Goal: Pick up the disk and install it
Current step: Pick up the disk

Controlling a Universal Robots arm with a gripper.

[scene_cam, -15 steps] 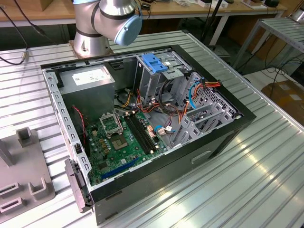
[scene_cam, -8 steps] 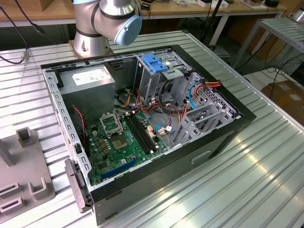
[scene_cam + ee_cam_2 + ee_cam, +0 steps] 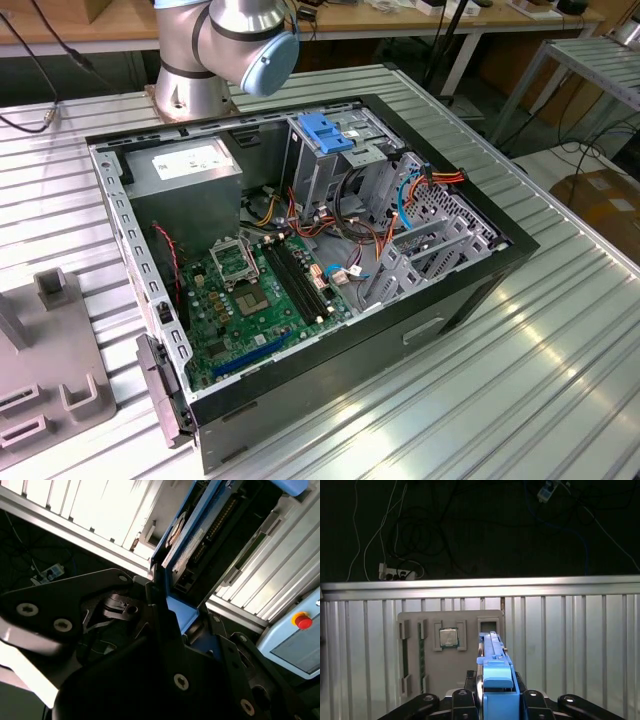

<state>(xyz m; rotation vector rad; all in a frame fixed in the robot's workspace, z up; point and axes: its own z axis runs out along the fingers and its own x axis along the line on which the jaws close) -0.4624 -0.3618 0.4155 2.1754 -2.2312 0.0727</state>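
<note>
The tool (image 3: 497,699) pinches the disk (image 3: 495,672) edge-on by its blue carrier, near the grey fixture plate (image 3: 450,625), which lies on the slatted surface (image 3: 570,640)

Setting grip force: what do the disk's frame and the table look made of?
Frame of the disk: uniform blue, soft matte sheen, moulded edges, so likely plastic. The table: ribbed silver slats with bright glare, which looks like bare metal, probably aluminium.
</note>
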